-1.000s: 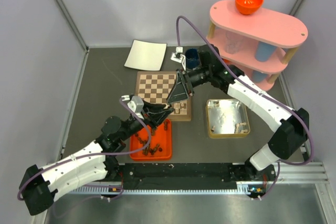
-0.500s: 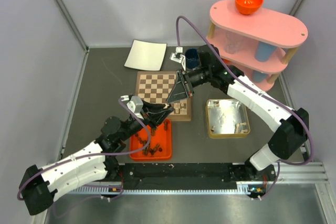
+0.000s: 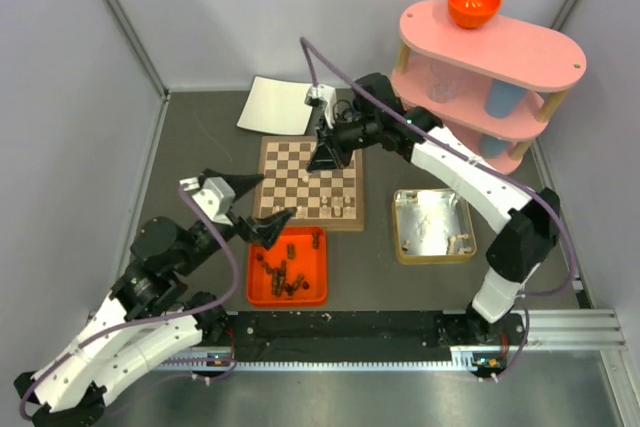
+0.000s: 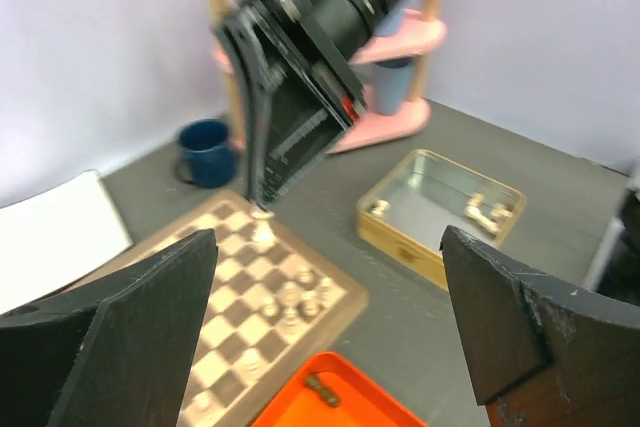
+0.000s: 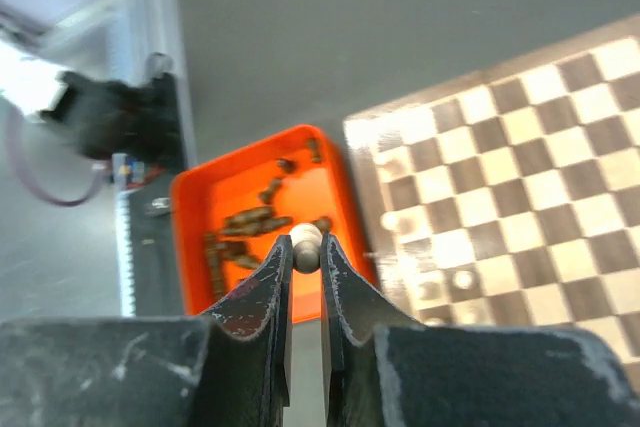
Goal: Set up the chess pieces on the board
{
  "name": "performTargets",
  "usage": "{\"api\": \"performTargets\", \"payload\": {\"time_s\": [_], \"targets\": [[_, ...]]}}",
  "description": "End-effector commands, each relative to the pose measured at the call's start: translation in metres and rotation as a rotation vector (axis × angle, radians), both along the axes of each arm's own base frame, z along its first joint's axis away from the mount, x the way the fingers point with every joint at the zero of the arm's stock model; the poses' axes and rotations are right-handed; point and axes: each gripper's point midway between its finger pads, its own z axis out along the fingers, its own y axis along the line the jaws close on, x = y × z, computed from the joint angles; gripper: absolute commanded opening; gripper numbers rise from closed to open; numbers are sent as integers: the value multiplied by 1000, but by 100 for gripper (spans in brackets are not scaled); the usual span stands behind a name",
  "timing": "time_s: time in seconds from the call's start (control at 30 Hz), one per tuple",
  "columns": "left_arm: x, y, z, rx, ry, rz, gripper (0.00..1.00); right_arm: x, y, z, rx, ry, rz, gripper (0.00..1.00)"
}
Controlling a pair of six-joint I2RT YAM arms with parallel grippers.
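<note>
Chess pieces point(image 3: 337, 208) in pale wood stand bunched on the near right squares of the board point(image 3: 290, 162), which lies flat on the table point(image 3: 190, 137). One more pale piece point(image 5: 306, 239) is pinched between the tips of the right claw point(image 3: 325, 159), which is narrow around it, above the board's far half. It touches no square. Dark pieces point(image 3: 283, 274) lie jumbled in the orange tray point(image 3: 310, 289), just beside the board's near edge, and a few pale ones point(image 3: 458, 241) sit in the metal tin point(image 3: 398, 227) to the right. Our left claw point(image 3: 253, 209) hangs wide and empty over the tray's far left corner. Beyond the board we see a white sheet point(image 3: 277, 105), a blue mug point(image 4: 207, 152) — and a pink shelf point(image 3: 490, 52) at the far right.
</note>
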Motion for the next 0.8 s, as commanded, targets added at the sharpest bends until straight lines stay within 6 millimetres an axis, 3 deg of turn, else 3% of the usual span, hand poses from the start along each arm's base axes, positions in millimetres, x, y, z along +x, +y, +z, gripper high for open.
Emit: {"api": "performTargets", "payload": {"time_s": [0.0,0.07,0.1,0.23,0.27,0.5,0.63,0.77], "targets": [[29,56,-12,154,44,285,99,38,21,-40,-160,-205,-64,0],[40,72,-11,158,55,380,99,44,31,-43,-187,-259,-69,0],[50,89,-11,162,58,479,99,40,40,-45,-195,-279,-57,0],[63,114,-17,189,33,615,99,55,66,-62,-237,-305,-73,1],[65,115,-27,208,32,625,99,59,68,-66,-254,-317,-84,1],[59,147,-45,162,-48,762,99,51,94,-96,-334,-392,-56,1],[48,163,-40,99,-95,817,98,46,100,-112,-364,-394,-45,1],[46,166,-44,82,-90,823,98,40,100,-125,-389,-396,-38,1]]}}
